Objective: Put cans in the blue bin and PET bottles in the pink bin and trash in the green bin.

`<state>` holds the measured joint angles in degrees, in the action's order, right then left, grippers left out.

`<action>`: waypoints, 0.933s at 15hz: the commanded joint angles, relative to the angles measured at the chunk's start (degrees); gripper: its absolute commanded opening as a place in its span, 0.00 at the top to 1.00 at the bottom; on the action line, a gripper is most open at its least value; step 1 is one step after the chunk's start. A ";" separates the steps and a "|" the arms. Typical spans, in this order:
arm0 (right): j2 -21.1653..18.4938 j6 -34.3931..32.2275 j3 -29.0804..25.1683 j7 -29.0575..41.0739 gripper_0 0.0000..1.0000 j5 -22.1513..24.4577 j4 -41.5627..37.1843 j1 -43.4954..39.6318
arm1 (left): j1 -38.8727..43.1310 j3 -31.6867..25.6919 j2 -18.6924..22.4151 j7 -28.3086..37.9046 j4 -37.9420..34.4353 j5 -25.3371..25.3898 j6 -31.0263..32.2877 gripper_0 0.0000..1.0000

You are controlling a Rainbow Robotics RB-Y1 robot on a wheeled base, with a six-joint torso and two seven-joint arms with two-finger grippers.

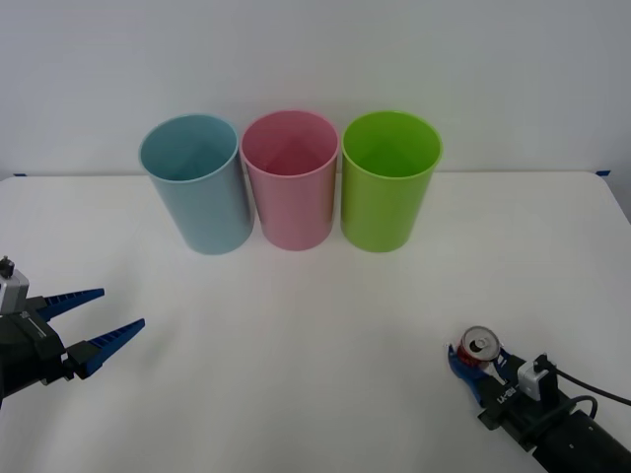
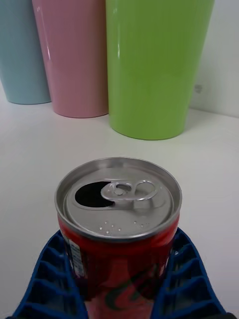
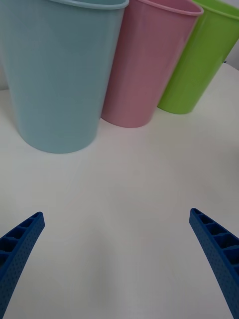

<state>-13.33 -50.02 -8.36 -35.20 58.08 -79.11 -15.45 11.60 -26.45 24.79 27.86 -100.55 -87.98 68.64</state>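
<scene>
right gripper (image 1: 473, 367): clamped around the small red aluminium drink can (image 2: 118, 219)
left gripper (image 1: 97, 319): spread wide, idle
tip: lift it upright, clear the tall light-blue plastic bin (image 1: 195, 182) rim

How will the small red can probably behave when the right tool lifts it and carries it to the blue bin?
The red can is already opened, so it is probably light, perhaps empty. Its thin metal wall may dent under a hard squeeze from the right tool. It stands upright between the ribbed fingers; if tilted, leftover liquid might spill before the blue bin.
</scene>
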 commanded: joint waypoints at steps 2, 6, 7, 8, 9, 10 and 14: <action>-0.03 -0.52 0.10 -0.31 1.00 -0.52 0.01 -0.11 | 0.00 0.00 0.00 0.00 0.00 0.00 0.00 0.00; -0.03 -4.38 -0.08 -0.57 1.00 -2.71 -0.08 -0.11 | 0.00 0.00 0.00 0.00 0.00 0.00 0.00 0.00; -0.03 -5.44 -0.08 -0.66 1.00 -3.59 -0.08 -0.11 | 0.00 0.00 0.00 0.00 0.00 0.00 0.00 0.00; -0.03 -6.84 -0.17 -0.66 1.00 -4.65 -0.08 -0.11 | 0.00 0.00 0.00 0.00 0.00 0.00 0.00 0.00; -0.03 -8.69 -0.25 -0.66 1.00 -5.00 -0.69 -0.11 | 0.00 0.00 0.00 0.00 0.00 0.00 0.00 0.00; -0.03 -9.66 -0.52 -0.66 1.00 -5.35 -1.40 -0.11 | 0.00 0.00 0.00 0.00 0.00 0.00 0.00 0.00; -0.11 -11.33 -1.49 0.13 1.00 -5.17 -9.66 -0.37 | 0.00 0.00 0.00 0.00 0.00 0.00 0.00 0.00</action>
<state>-13.44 -61.32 -9.82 -35.32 52.84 -87.25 -15.80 11.60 -26.46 24.78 27.86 -100.55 -87.98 68.64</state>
